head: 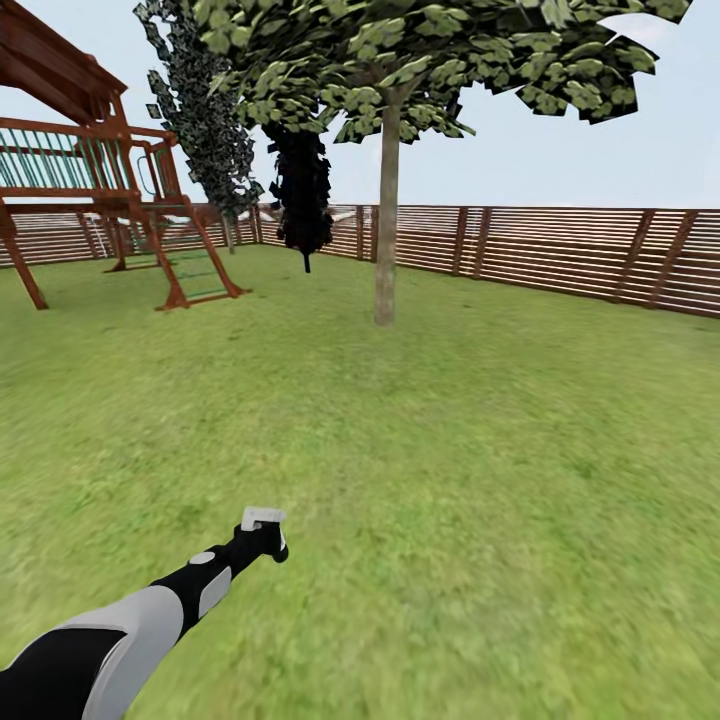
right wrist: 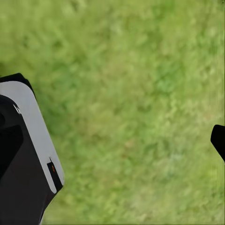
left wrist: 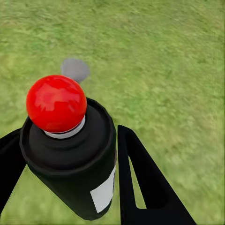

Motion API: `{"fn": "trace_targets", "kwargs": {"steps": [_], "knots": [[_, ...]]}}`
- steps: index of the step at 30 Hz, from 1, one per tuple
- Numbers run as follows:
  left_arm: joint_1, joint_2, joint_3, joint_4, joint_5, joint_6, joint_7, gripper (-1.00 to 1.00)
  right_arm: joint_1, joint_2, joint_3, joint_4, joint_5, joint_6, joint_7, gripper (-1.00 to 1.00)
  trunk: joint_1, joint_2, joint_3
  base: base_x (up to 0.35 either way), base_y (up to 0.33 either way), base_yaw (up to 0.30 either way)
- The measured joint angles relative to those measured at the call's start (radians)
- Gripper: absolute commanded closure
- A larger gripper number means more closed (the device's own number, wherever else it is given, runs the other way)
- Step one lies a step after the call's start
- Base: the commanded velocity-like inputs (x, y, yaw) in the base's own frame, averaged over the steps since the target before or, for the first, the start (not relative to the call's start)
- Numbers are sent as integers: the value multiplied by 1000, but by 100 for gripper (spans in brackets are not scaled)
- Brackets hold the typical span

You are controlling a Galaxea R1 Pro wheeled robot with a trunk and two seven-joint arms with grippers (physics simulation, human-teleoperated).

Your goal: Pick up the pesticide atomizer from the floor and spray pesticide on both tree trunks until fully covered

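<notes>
My left gripper [head: 263, 538] reaches out low over the lawn [head: 450, 480], shut on the pesticide atomizer [head: 263, 518]; the gripper's light grey part shows at the arm's tip. In the left wrist view the atomizer [left wrist: 70, 159] is a black can with a red dot on top, clamped between the left gripper's [left wrist: 70, 136] two black fingers [left wrist: 140, 173]. One tree [head: 420, 50] stands ahead, its straight grey-brown trunk [head: 386, 230] far beyond the gripper; no white specks show on the bark. A dark fingertip [right wrist: 218, 140] of my right gripper shows over bare grass, holding nothing.
A wooden playset [head: 90, 190] stands at the far left. A brown slat fence [head: 560, 250] runs along the back and right. Two narrow dark cypress-like columns [head: 300, 190] rise near the fence behind the tree. Open grass lies between me and the trunk.
</notes>
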Motion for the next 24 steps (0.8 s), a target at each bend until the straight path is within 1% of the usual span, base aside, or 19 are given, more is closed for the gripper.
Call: {"fn": "trace_targets", "kwargs": {"steps": [24], "knots": [[7, 1, 0, -2, -1, -1, -1, 100, 0, 0, 0, 0, 0, 0, 0, -100, 0, 0, 0, 350, 0, 0]]}}
